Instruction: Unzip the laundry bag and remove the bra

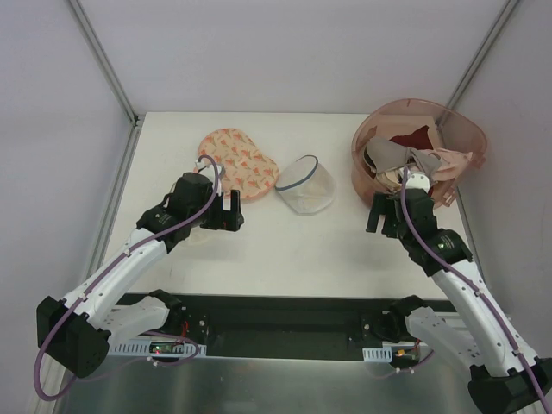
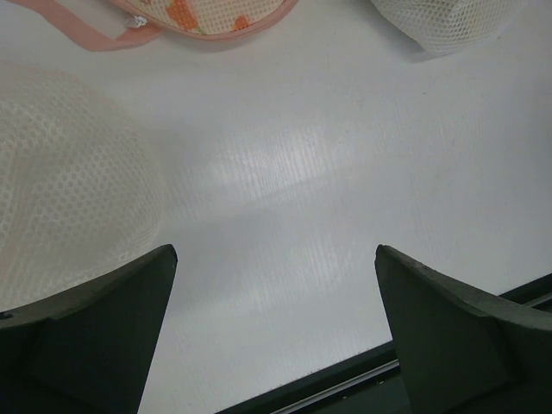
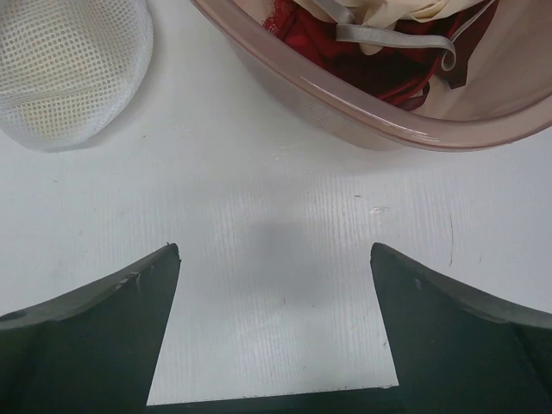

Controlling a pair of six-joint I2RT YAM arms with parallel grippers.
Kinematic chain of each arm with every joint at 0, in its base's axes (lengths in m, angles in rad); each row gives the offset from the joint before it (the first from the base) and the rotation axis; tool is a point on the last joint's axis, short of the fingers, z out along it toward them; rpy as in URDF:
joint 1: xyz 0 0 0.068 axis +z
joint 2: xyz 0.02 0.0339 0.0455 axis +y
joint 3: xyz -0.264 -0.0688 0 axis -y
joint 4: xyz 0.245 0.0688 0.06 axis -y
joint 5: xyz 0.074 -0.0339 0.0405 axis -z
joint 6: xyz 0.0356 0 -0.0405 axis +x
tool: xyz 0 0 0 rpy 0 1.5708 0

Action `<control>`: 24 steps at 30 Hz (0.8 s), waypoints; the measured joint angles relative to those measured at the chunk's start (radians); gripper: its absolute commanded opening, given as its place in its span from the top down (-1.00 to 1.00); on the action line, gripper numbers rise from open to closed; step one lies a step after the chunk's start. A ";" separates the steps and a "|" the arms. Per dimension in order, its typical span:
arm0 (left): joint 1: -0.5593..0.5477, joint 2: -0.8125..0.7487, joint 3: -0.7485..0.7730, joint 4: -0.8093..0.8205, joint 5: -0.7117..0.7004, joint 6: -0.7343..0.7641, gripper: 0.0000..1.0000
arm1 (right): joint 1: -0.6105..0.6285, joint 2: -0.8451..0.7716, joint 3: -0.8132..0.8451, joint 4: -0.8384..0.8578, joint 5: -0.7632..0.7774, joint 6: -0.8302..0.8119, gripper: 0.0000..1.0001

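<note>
The laundry bag [image 1: 304, 184], a white mesh dome with a dark rim, lies at mid-table. It also shows at the top right of the left wrist view [image 2: 448, 19] and the top left of the right wrist view [image 3: 69, 65]. The yellow bra does not show plainly; only a faint pale tint lies behind the mesh. My left gripper [image 1: 233, 211] is open and empty, left of the bag and apart from it; its jaws stand wide over bare table [image 2: 276, 250]. My right gripper [image 1: 379, 216] is open and empty, right of the bag [image 3: 274, 248].
A flat pink printed pouch [image 1: 237, 161] lies behind the left gripper. A pink translucent tub [image 1: 457, 129] of beige and maroon garments stands at the back right, its rim close to my right gripper [image 3: 362, 129]. Another white mesh shape [image 2: 60, 181] lies beside the left finger.
</note>
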 measured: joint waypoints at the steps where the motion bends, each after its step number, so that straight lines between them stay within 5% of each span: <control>1: 0.000 0.000 0.000 0.000 -0.002 0.000 -0.98 | 0.000 -0.003 0.000 0.000 0.000 0.000 -0.92; 13: 0.000 -0.017 0.000 0.000 -0.032 -0.031 -0.98 | 0.035 0.085 0.065 0.004 -0.014 0.019 -0.92; 24: 0.000 -0.065 -0.001 0.000 -0.055 -0.083 -0.98 | 0.226 0.489 0.339 0.178 -0.036 0.202 -0.92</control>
